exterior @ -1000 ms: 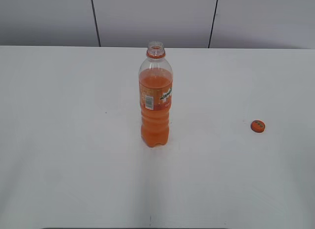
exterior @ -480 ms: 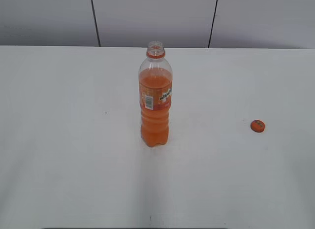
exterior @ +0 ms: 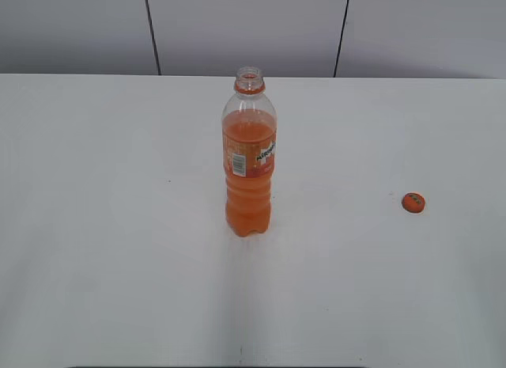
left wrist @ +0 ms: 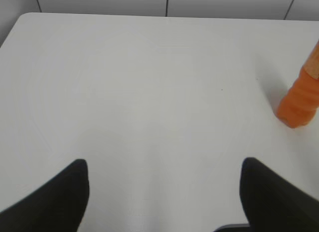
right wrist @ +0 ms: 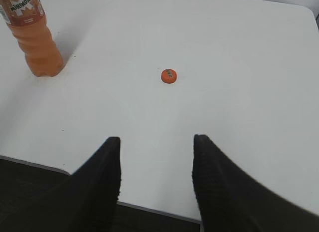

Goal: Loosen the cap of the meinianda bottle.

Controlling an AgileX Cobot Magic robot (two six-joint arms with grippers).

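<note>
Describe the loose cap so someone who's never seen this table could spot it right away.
On the white table, start at the upright meinianda bottle near the middle, its neck open. Look well to its right, slightly farther from the camera: the cap lies alone, apart from the bottle. It is the only small flat orange disc, with dark print on top.

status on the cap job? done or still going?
Looks done: the cap is off, lying on the table right of the meinianda bottle, whose neck is open. In hand: nothing; the left gripper and right gripper are open, away from both. Nothing visibly left.
</note>
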